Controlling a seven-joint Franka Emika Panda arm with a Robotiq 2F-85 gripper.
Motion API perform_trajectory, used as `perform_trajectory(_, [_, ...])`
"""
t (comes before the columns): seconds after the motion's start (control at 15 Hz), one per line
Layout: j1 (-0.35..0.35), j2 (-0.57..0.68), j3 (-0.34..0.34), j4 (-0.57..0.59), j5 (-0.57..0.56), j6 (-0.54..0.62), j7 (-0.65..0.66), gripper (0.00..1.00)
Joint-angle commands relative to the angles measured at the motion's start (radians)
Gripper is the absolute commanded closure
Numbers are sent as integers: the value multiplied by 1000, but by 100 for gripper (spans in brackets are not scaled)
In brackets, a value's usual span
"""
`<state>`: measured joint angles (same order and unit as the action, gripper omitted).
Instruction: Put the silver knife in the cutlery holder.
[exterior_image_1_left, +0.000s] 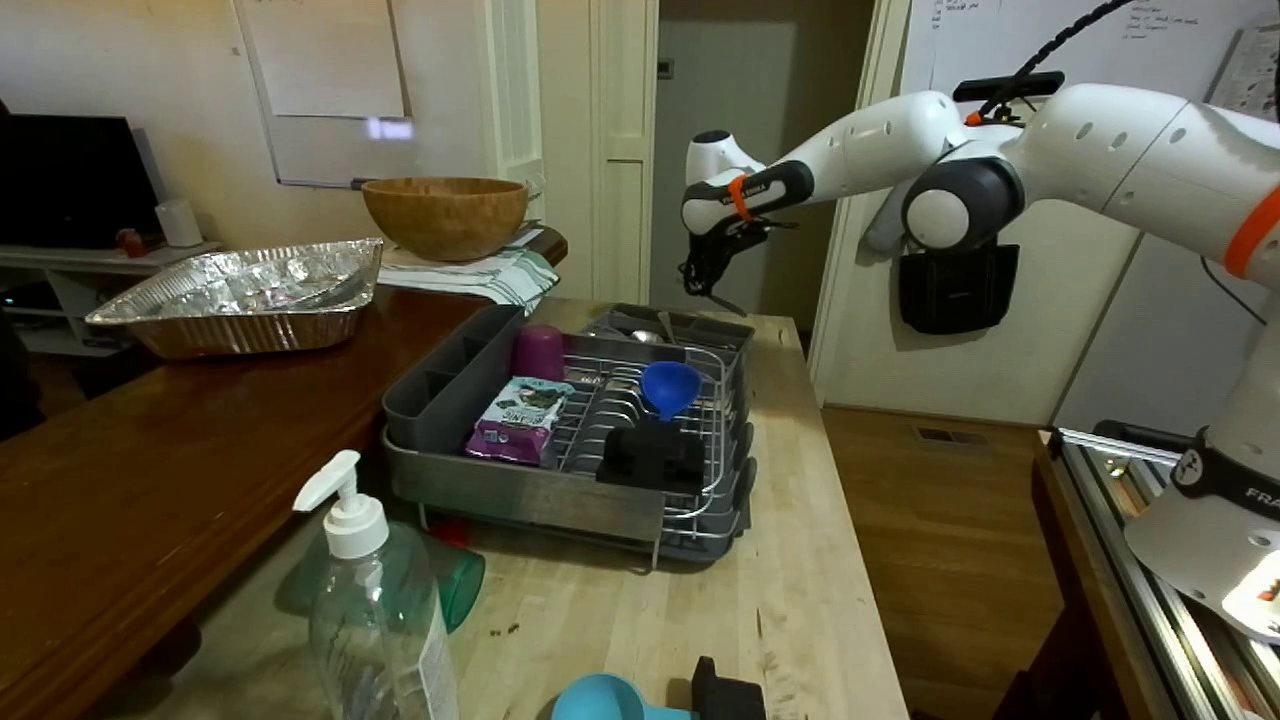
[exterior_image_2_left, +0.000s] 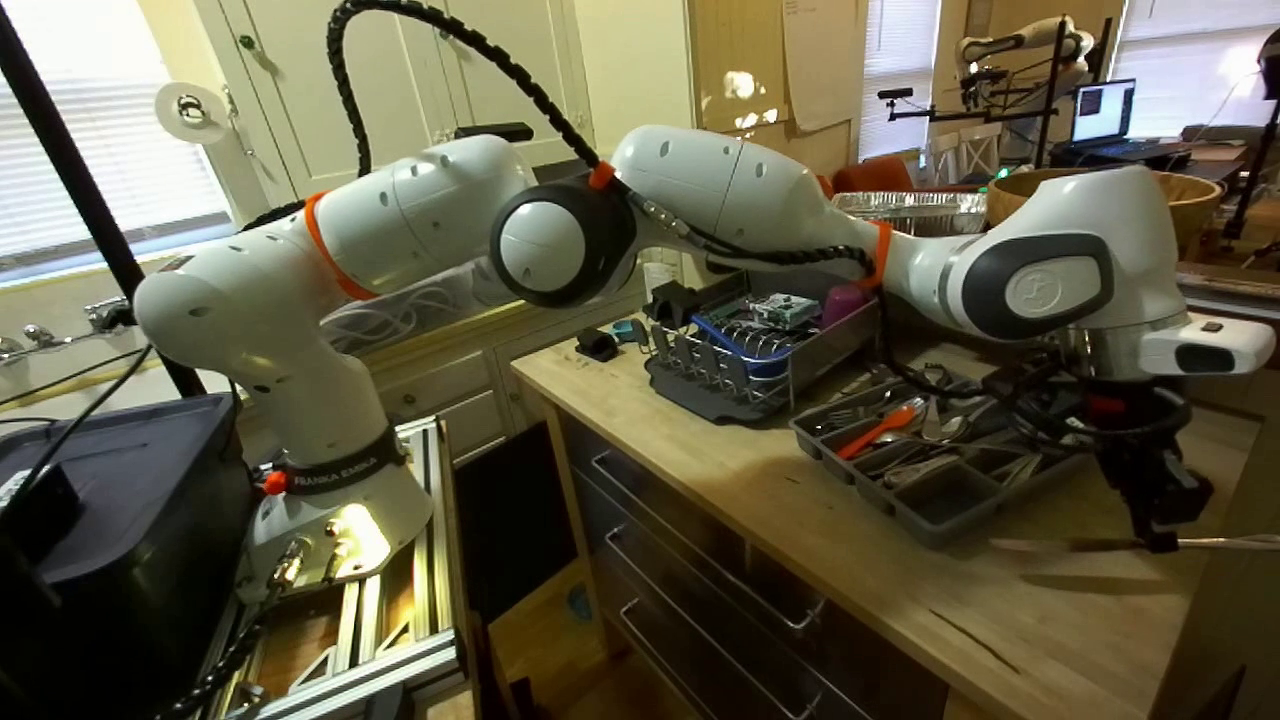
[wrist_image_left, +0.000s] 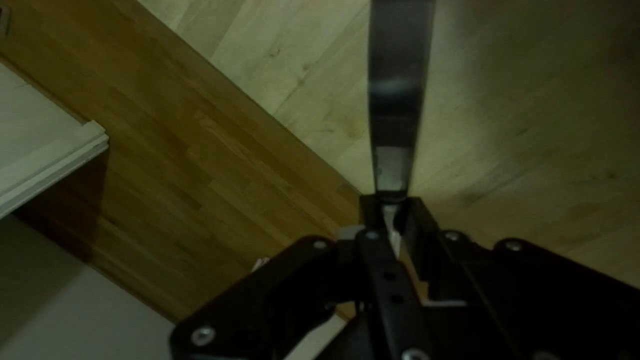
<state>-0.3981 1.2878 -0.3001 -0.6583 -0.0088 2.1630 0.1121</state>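
Observation:
A silver knife (exterior_image_2_left: 1055, 546) is held level above the wooden tabletop, with its shadow below. My gripper (exterior_image_2_left: 1160, 538) is shut on it near its middle, and the knife sticks out on both sides. In the wrist view the knife (wrist_image_left: 400, 90) runs from the fingertips (wrist_image_left: 392, 212) up past the top edge. In an exterior view the gripper (exterior_image_1_left: 706, 284) and part of the knife (exterior_image_1_left: 730, 304) show small beyond the cutlery tray. The grey cutlery tray (exterior_image_2_left: 925, 528) lies beside the gripper, with cutlery in several compartments and a bare one at its near corner.
A dish rack (exterior_image_1_left: 530, 495) with a grey caddy (exterior_image_1_left: 425, 425), purple cup (exterior_image_1_left: 538, 353), snack bag (exterior_image_1_left: 515, 425) and blue scoop (exterior_image_1_left: 670, 388) stands beside the tray. An orange utensil (exterior_image_2_left: 880, 430) lies in the tray. A soap bottle (exterior_image_1_left: 375, 620) stands at the table's far end.

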Motion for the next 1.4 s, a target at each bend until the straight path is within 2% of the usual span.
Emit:
perform_trajectory(0.0, [18, -43, 0, -62, -24, 12, -85, 96])
perform_trajectory(0.2, [28, -88, 8, -132, -17, 62, -130, 96])
perform_trajectory(0.6, [62, -245, 50, -396, -4, 260, -256, 96])
perform_trajectory(1.13, [137, -478, 73, -722, -30, 322, -324, 96])
perform_trajectory(1.27, [171, -535, 56, -806, -32, 360, -285, 96])
perform_trajectory(1.33, [121, -434, 92, -645, -43, 302, -286, 83])
